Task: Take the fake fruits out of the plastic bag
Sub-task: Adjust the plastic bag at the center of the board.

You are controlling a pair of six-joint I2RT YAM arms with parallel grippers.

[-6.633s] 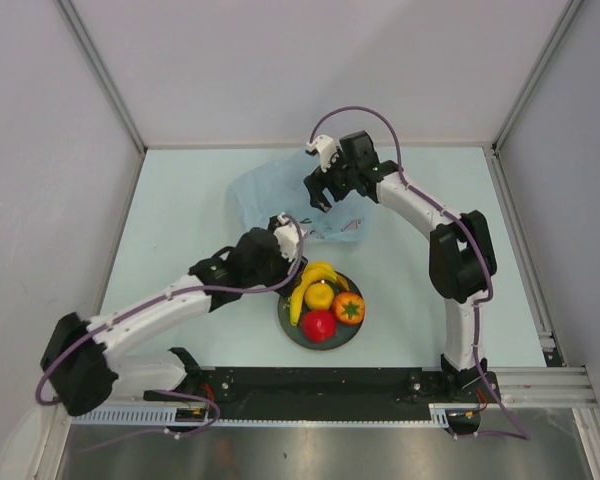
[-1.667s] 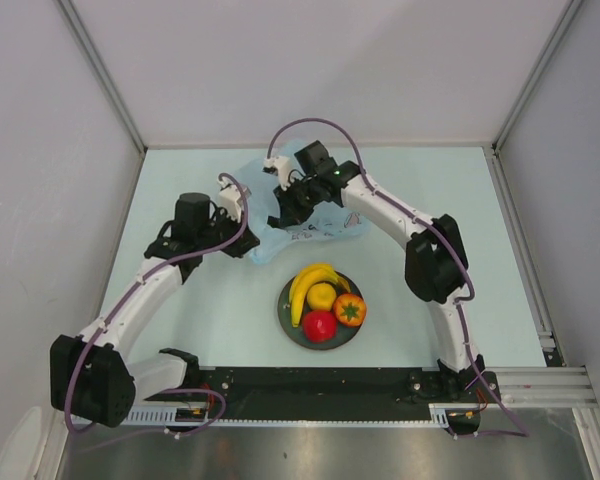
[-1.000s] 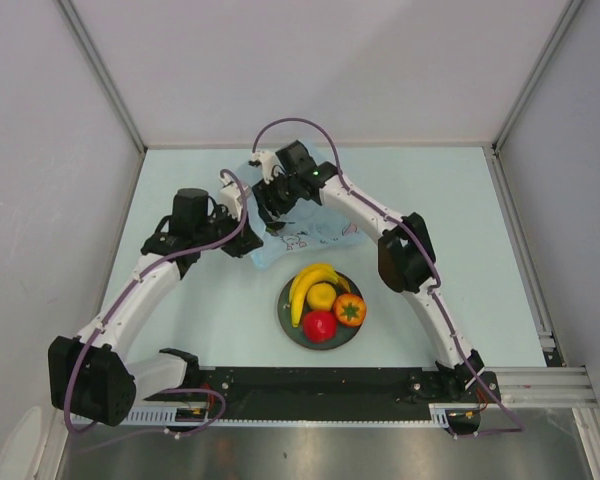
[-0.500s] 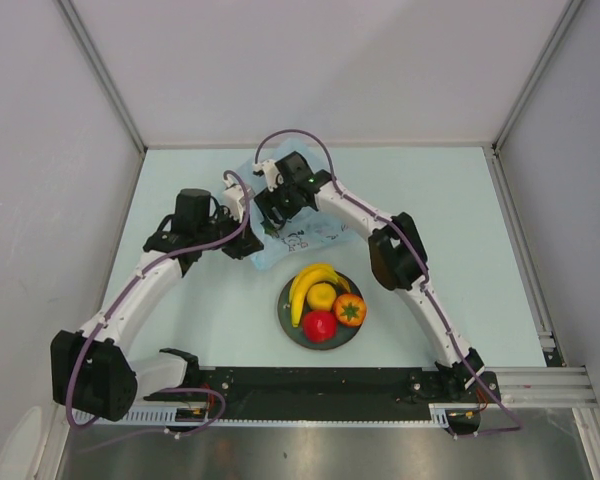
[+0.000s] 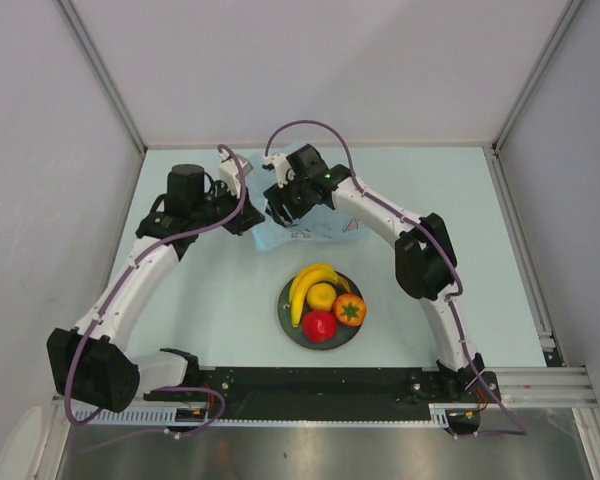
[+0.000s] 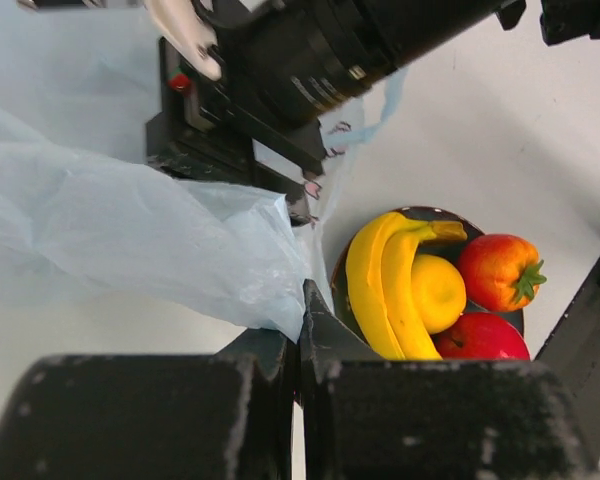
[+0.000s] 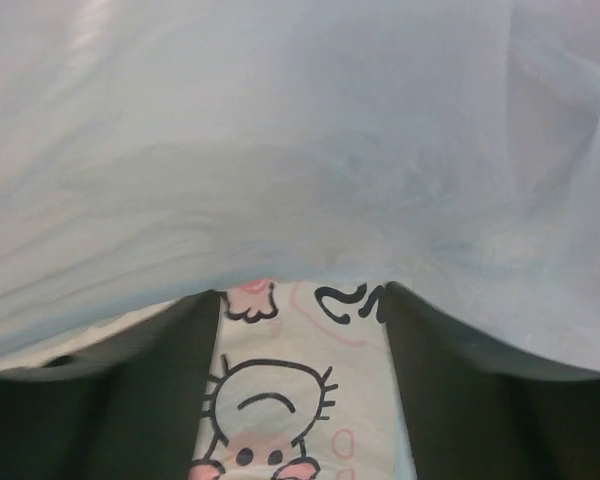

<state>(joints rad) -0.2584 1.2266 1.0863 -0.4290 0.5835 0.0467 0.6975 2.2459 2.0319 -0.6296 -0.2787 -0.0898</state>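
Observation:
The plastic bag (image 5: 325, 228), light blue with a white cartoon panel (image 7: 290, 400), lies crumpled at the far middle of the table. My left gripper (image 5: 252, 222) is shut on its left edge (image 6: 280, 300), pinching the thin film. My right gripper (image 5: 283, 208) stands open over the bag. Its fingers (image 7: 130, 400) straddle the cartoon panel, and their tips show at the edge of a fold of film. The fake fruits sit on a dark plate (image 5: 286, 325) nearer me: a banana bunch (image 5: 305, 285), a yellow round fruit (image 5: 322, 296), a red apple (image 5: 319, 324) and an orange fruit with a green top (image 5: 348, 309).
Grey walls (image 5: 40, 200) close in the table on the left, back and right. A metal rail (image 5: 540, 380) with the arm bases runs along the near edge. The right arm's elbow (image 5: 420, 265) hangs just right of the plate.
My left gripper has drawn the bag's edge a little farther back. The right gripper has shifted slightly left over the bag, and its jaws now stand wider.

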